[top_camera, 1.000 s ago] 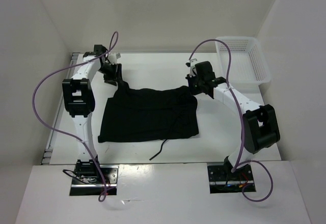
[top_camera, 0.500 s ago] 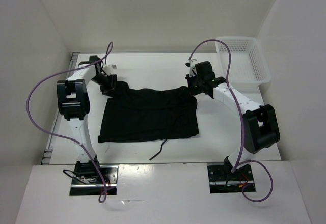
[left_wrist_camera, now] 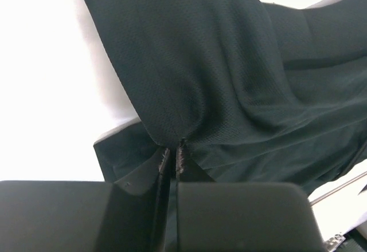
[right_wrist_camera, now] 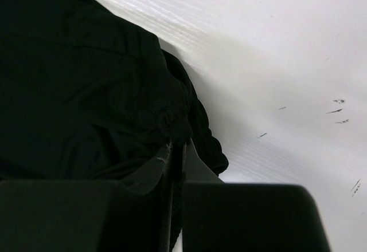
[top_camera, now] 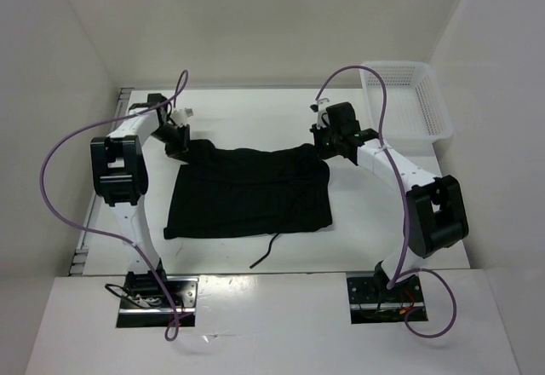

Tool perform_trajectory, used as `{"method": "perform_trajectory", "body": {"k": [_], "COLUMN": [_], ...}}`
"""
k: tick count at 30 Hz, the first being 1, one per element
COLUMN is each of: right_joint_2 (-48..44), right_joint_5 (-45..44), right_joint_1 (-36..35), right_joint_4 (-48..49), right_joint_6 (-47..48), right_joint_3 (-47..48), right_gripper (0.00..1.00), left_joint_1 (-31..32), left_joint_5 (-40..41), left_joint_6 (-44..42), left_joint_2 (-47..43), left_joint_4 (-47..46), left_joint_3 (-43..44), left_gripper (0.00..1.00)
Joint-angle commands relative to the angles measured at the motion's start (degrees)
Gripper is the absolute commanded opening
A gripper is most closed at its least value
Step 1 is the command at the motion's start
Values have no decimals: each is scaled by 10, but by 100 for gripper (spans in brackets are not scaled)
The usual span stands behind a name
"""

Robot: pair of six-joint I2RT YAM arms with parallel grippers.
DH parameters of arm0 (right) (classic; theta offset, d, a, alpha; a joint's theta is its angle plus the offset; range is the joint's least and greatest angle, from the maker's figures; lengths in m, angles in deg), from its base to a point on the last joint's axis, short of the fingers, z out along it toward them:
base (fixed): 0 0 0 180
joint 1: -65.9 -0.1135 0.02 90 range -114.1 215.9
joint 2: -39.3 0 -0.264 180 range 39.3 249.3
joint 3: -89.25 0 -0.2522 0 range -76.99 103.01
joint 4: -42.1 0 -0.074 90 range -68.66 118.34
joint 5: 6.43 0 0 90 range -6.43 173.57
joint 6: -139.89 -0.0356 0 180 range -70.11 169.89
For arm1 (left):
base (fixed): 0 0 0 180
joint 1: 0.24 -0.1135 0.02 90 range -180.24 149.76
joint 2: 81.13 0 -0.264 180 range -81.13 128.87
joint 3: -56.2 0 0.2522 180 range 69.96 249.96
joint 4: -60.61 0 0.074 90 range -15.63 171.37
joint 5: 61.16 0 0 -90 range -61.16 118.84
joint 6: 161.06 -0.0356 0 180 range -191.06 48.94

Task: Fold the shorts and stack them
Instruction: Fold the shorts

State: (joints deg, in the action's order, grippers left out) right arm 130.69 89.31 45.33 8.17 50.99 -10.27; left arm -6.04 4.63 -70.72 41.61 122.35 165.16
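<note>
The black shorts [top_camera: 247, 189] lie spread on the white table, a thin drawstring [top_camera: 266, 251] trailing off the near edge. My left gripper [top_camera: 181, 147] is at the far left corner of the shorts [left_wrist_camera: 229, 74] and is shut on the fabric; its fingers [left_wrist_camera: 172, 159] pinch a fold that rises from the table. At the far right corner my right gripper [top_camera: 324, 147] is shut on the bunched edge of the shorts [right_wrist_camera: 86, 91], with its fingertips [right_wrist_camera: 176, 149] closed over the cloth.
A white mesh basket [top_camera: 407, 100] stands at the back right corner of the table. White walls close in the table on the left, back and right. Purple cables loop from both arms.
The left gripper closed on the far left corner of the shorts and moved slightly toward the near edge. The right arm held still, gripping its corner.
</note>
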Motion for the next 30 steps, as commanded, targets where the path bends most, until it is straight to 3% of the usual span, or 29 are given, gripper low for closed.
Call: {"method": "perform_trajectory", "body": {"k": [1,3,11,14,20,23,30], "right_joint_2": [-29,-29,-96,-114,-139,-153,-144], "right_joint_5": [-9,-14,-27,10,32,32,44], "right_joint_1": [4,4,4,4,-22,-34,-39], "right_joint_4": [15,10,-42,-87,-168,-194,-176], "right_joint_6": [-3,-3,-3,-8,-44,-55,-55], "right_joint_3": [10,10,15,15,-13,-43,-59], "right_gripper": [0,0,0,0,0,0,0], "left_joint_1": [-3,-3,-61,-68,-68,-74,-74], "left_joint_5": [14,28,33,33,60,60,36], "left_joint_6": [-3,-3,-3,-3,-3,-3,-3], "left_joint_2": [-35,-40,-90,-116,-224,-264,-277], "left_joint_4": [18,35,139,198,213,213,154], "left_joint_3": [9,26,150,165,-23,-115,-195], "left_gripper": [6,1,0,0,0,8,18]}}
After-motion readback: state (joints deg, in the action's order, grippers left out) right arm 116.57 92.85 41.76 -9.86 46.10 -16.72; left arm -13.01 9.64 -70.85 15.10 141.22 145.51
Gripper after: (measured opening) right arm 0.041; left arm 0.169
